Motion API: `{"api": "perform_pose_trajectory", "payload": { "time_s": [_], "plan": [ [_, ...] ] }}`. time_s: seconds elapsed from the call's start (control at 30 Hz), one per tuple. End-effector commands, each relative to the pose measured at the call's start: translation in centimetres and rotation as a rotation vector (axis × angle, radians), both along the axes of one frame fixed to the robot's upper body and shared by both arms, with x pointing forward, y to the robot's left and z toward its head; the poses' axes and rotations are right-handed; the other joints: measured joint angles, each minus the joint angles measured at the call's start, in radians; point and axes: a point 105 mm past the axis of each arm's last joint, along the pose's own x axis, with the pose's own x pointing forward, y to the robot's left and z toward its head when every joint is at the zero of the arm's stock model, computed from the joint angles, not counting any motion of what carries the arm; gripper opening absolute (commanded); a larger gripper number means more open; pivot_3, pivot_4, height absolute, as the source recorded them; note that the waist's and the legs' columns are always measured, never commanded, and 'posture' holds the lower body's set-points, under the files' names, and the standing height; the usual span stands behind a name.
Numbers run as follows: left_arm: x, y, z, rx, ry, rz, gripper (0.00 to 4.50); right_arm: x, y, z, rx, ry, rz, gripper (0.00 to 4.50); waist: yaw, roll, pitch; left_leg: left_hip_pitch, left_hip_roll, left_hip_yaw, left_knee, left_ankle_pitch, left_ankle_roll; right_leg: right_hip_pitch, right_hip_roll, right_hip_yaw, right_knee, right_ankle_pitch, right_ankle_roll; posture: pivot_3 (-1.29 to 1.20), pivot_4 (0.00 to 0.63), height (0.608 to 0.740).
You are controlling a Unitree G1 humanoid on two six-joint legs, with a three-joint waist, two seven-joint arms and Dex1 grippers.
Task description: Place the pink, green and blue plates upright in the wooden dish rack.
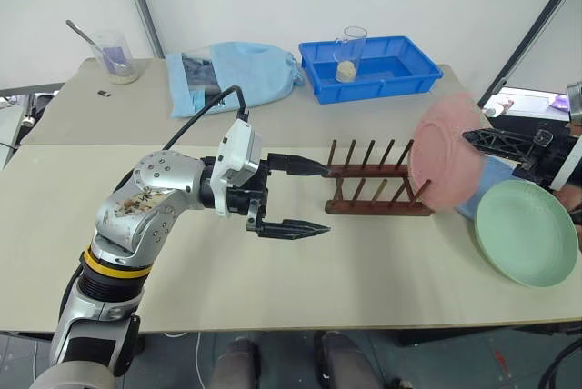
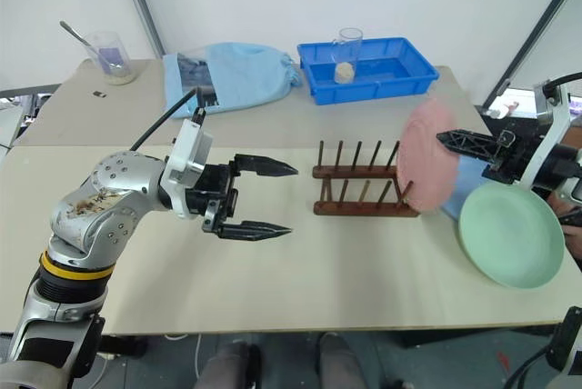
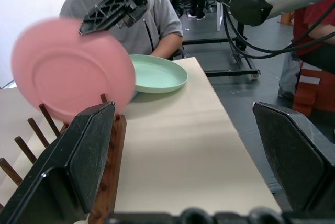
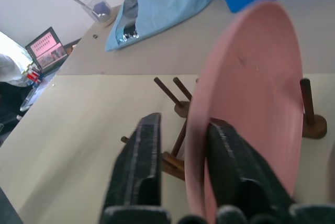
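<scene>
A: Nearest to us the left gripper (image 1: 296, 198) hangs over the bare table (image 1: 273, 280), its two black fingers spread wide and empty, pointing at the rack (image 1: 377, 191).

B: And our right gripper (image 4: 180, 156)? The pink plate (image 1: 446, 151) stands upright at the rack's far right end. In the right wrist view its rim sits between the fingers (image 4: 138, 156), with a gap on one side. We cannot tell if we are grasping it or letting it go.

A: The plate looks blurred, so we judge it is not settled between the pegs.

B: How will it handle? We think it is light and stiff, matte plastic, a bit slippery, not fragile. The shallow rim is the best place to pinch.

A: The rack is dark wood, two rails with round upright pegs. The green plate (image 1: 526, 233) lies tilted near the table's right edge, and the blue plate (image 1: 486, 184) lies partly under it.

B: Farther back stand a blue tray (image 1: 368, 66) with a glass (image 1: 350, 54), and a soft blue cloth (image 1: 241, 75).
</scene>
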Motion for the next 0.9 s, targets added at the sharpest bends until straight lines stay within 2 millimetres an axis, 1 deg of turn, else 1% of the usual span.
{"api": "perform_pose_trajectory", "payload": {
  "time_s": [0.03,0.1,0.17,0.2,0.3,0.37,0.43,0.5,0.6,0.67,0.7,0.9],
  "plan": [
    [-0.5,0.0,0.2,0.002,-0.001,-0.01,4.5,0.0,-0.6,2.3,-0.017,-0.101,-0.051,2.87,0.001,0.0,0.0,0.0,0.0,0.0,0.0,0.0,0.0,0.0,0.0,0.0,0.0,0.0,0.001,0.0,0.15,0.74],
    [-0.6,0.2,0.0,0.017,0.001,-0.007,4.5,-0.1,-1.5,3.4,-0.058,-0.154,-0.112,3.57,0.001,0.0,0.0,-0.001,0.0,0.0,0.0,0.0,0.0,0.0,0.0,0.0,0.0,0.0,0.001,0.0,0.15,0.74],
    [-0.7,0.3,-0.2,0.025,0.003,-0.007,4.5,-0.8,-2.4,4.4,-0.12,-0.208,-0.153,4.26,0.002,0.001,0.0,-0.001,0.0,0.0,0.0,0.0,0.0,-0.001,0.0,0.0,0.0,0.0,0.001,0.0,0.15,0.74],
    [-0.8,0.4,-0.3,0.028,0.003,-0.006,4.5,-1.4,-3.0,4.6,-0.193,-0.232,-0.173,4.46,0.005,0.001,0.0,-0.001,0.0,0.0,0.0,0.0,0.0,-0.002,0.0,0.0,0.0,0.0,0.001,0.0,0.15,0.74],
    [-1.1,0.5,-0.8,0.042,-0.023,-0.008,4.5,-3.9,-3.5,4.2,-0.357,-0.247,-0.156,4.46,0.015,0.002,0.0,-0.004,0.0,-0.001,0.0,0.0,0.0,-0.004,0.0,-0.001,0.001,0.0,0.002,0.0,0.15,0.74],
    [-1.4,0.5,-1.0,0.052,-0.022,-0.023,4.5,-5.5,-3.6,3.4,-0.413,-0.242,-0.152,4.46,0.015,0.002,0.0,-0.005,0.0,-0.001,0.0,-0.001,0.001,-0.004,0.0,-0.001,0.0,0.0,0.004,0.0,0.15,0.74],
    [-1.6,0.5,-1.2,0.057,-0.019,-0.038,4.5,-6.9,-3.7,1.7,-0.513,-0.224,-0.157,4.46,0.015,0.002,0.0,-0.005,0.0,-0.001,0.0,-0.001,0.001,-0.004,0.0,-0.001,0.0,0.001,0.006,0.0,0.15,0.74],
    [-1.8,0.3,-1.3,0.055,-0.017,-0.057,4.5,-8.0,-3.7,-1.0,-0.641,-0.181,-0.155,4.46,0.015,0.002,0.0,-0.005,0.0,-0.002,0.001,-0.001,0.001,-0.003,0.0,-0.001,0.001,0.001,0.006,0.0,0.15,0.74],
    [-2.1,-0.1,-1.4,0.06,-0.022,-0.095,4.5,-8.7,-3.3,-5.1,-0.819,-0.137,-0.163,4.46,0.011,0.004,-0.001,-0.004,0.0,-0.001,0.003,-0.001,0.001,-0.003,0.0,-0.001,0.002,-0.001,0.002,0.0,0.15,0.74],
    [-2.1,-0.3,-1.5,0.062,-0.028,-0.107,4.5,-8.6,-3.4,-7.0,-0.903,-0.136,-0.186,4.46,0.003,0.004,-0.002,-0.004,0.0,-0.001,0.004,0.0,0.0,-0.003,0.0,0.0,0.002,-0.001,0.002,0.0,0.15,0.74],
    [-2.0,-0.4,-1.5,0.062,-0.033,-0.11,4.5,-8.3,-3.5,-7.7,-0.915,-0.137,-0.215,4.46,0.0,0.004,-0.002,-0.002,0.0,0.0,0.004,0.0,0.0,-0.002,0.0,0.0,0.002,-0.001,0.002,0.0,0.15,0.74],
    [-2.2,-0.8,-1.5,0.06,-0.038,-0.12,4.5,-7.0,-3.1,-10.9,-0.949,-0.126,-0.267,4.46,-0.008,0.004,-0.001,0.002,-0.001,0.0,0.004,0.0,-0.001,-0.001,-0.001,0.001,0.001,-0.001,0.001,0.0,0.15,0.74]
  ]
}}
